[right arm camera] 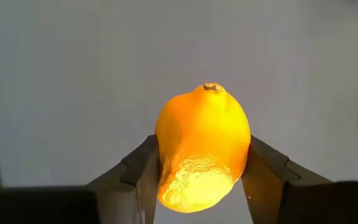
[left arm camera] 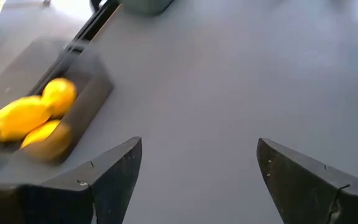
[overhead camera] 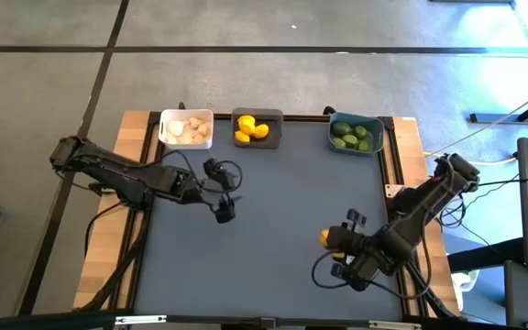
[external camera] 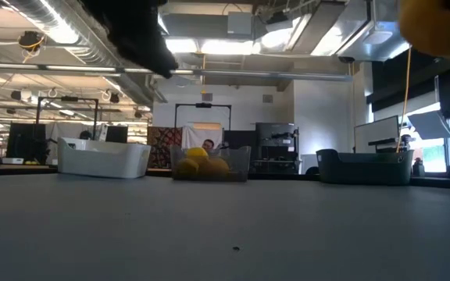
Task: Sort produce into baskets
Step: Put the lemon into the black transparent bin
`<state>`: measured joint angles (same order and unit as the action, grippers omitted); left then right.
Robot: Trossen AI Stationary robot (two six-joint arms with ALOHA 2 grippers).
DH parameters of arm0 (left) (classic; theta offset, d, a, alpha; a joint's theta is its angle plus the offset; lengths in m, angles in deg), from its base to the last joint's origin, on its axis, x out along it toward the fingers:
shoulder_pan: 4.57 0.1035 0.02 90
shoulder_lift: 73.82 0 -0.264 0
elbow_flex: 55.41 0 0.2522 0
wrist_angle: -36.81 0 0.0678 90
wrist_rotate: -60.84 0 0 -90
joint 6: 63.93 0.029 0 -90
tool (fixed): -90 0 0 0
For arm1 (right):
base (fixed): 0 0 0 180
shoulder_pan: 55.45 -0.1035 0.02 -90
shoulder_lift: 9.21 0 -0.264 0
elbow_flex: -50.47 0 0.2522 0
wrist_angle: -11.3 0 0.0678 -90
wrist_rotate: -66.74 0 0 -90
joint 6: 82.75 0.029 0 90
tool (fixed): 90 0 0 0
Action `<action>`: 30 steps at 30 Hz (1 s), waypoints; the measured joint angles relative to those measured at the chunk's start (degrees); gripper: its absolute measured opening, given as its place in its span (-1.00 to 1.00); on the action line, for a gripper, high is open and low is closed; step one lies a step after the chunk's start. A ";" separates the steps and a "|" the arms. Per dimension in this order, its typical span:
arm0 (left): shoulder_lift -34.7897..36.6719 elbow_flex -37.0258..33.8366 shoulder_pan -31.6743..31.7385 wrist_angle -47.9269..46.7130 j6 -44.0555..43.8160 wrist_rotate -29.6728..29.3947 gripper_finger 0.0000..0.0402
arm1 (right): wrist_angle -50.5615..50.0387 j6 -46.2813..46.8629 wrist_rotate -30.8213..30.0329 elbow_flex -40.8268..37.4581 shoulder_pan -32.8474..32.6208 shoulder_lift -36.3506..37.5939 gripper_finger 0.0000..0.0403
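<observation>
Grey matte tabletop (overhead camera: pixel 273 229) with pale wooden side strips; no readable brand, label or writing shows on the bins or the fruit, and a small black-and-white patterned tag at the far right edge of the high view is too small to read. Landmark: dark grey basket (overhead camera: pixel 258 128), middle of three along the table's far edge, holding yellow lemons (overhead camera: pixel 250 130). White basket (overhead camera: pixel 187 128) just to its left holds whitish garlic bulbs (overhead camera: pixel 191 130); teal basket (overhead camera: pixel 356 134) well to its right holds green limes (overhead camera: pixel 351 137). Right gripper (right arm camera: pixel 201 180) sits well toward the near edge and to the right of the dark grey basket, fingers clamped on both sides of one yellow-orange lemon (right arm camera: pixel 202 146), stem end pointing away from the wrist; the low view puts this fruit in its upper right corner, clear of the table. Left gripper (left arm camera: pixel 197 174) hangs just nearer than the dark grey basket and slightly to its left, fingers spread wide, nothing between them. Room behind the dark grey basket: open ceiling with ducts and strip lights, shelving, desks with monitors, a person partly visible behind the basket.
</observation>
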<state>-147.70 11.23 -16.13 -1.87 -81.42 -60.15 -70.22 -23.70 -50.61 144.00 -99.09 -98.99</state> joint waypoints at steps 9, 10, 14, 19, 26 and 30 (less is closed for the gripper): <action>-2.05 0.02 -4.17 10.02 2.04 0.00 0.57 | 8.73 -11.37 -10.39 0.00 3.51 -0.02 -0.15; -2.62 0.02 -4.45 11.49 2.43 0.04 0.57 | 10.23 -13.14 -11.15 0.00 3.84 -0.04 -0.15; -5.46 0.02 -5.51 18.72 4.46 1.86 0.57 | 15.65 -19.73 -14.21 0.00 5.14 -0.04 -0.14; -9.34 0.04 -6.65 32.42 7.29 9.10 0.57 | 22.18 -25.36 -16.26 -1.65 6.55 -0.04 -0.14; -14.80 0.04 -6.94 46.89 7.57 16.34 0.57 | 31.41 -29.55 -18.21 -6.10 6.58 -0.09 -0.14; -18.55 0.04 -6.94 54.64 6.91 16.61 0.57 | 37.19 -32.65 -18.60 -7.20 6.59 -0.28 -0.14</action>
<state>-166.25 11.27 -23.07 52.78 -74.51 -43.54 -33.04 -56.36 -69.21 136.80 -92.50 -99.26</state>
